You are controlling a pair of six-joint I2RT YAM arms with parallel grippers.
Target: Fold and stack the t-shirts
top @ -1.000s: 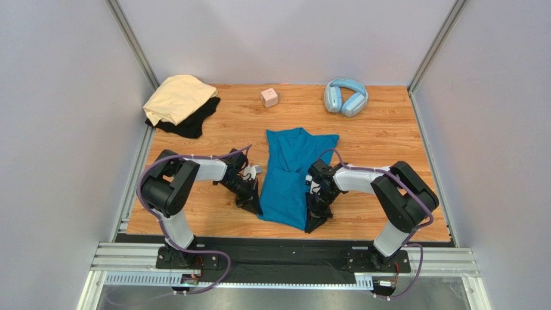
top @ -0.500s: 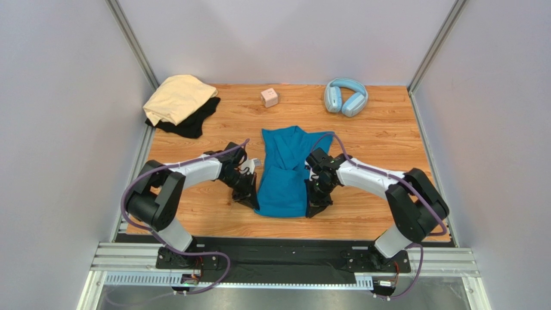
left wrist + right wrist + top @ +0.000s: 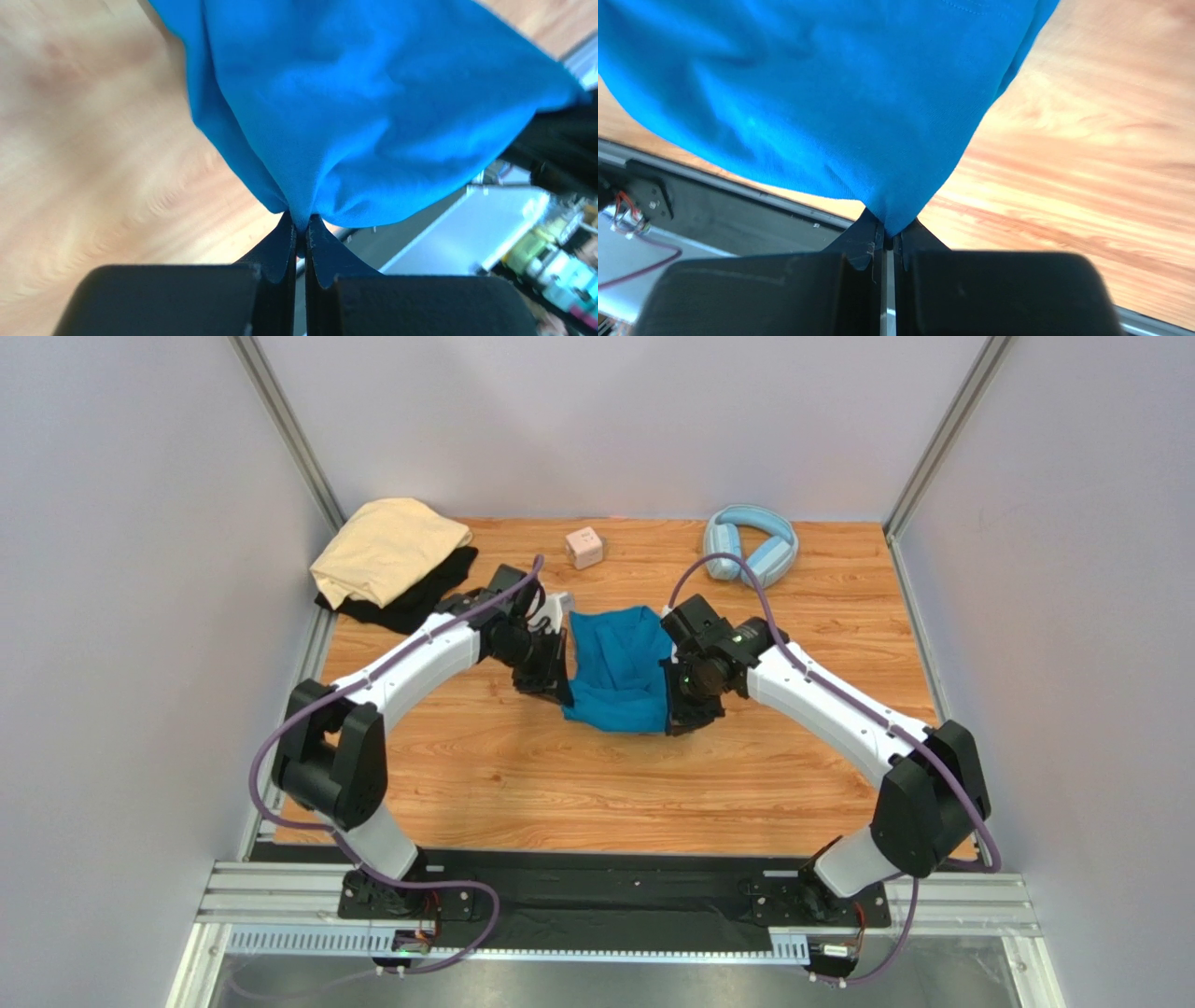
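blue shirt [image 3: 617,686]: centre of the top view, a little above the middle, bunched and strung between both pincers
left pincer [image 3: 300,225]: pressed together on a corner of the blue cloth (the tips meet through it)
right pincer [image 3: 887,228]: likewise pinching a blue corner
tan shirt [image 3: 386,546]: upper left, lying on the black shirt [image 3: 421,599]
cube [image 3: 585,548]: pink, top edge, near the left pincer but apart from it
headphones [image 3: 758,546]: upper right; a purple cable [image 3: 690,577] arcs across their lower left
tabletop [image 3: 631,784]: wood-grain boards
walls [image 3: 617,420]: pale grey, three sides
rail [image 3: 617,899]: metal, along the bottom
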